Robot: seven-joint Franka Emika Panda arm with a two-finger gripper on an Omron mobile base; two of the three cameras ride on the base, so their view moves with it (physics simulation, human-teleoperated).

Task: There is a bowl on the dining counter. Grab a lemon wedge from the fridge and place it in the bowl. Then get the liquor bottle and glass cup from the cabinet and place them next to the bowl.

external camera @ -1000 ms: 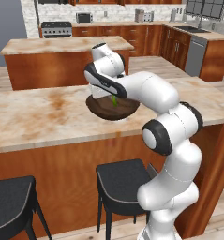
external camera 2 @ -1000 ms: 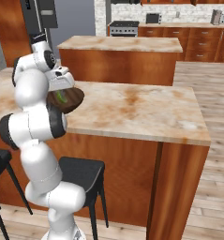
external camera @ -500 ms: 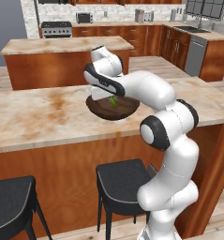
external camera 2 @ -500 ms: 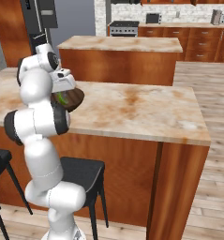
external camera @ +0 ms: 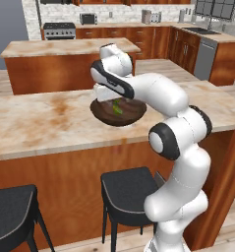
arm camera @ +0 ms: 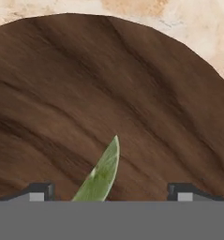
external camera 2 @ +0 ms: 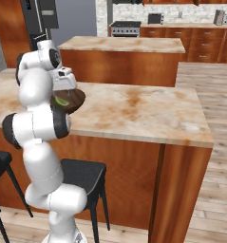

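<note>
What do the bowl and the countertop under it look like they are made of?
The bowl looks like dark wood with a smooth, matte finish: curved brown grain streaks run across its inside. The dining counter has a top that looks like polished marble, beige with rust-coloured veins, though it may be an imitation. Its front looks like reddish-brown wood.

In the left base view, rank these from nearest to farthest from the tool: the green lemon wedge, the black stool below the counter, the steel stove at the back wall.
1. The green lemon wedge, in the dark brown bowl right under the tool.
2. The black stool, below the dining counter front.
3. The steel stove, far back left.
</note>
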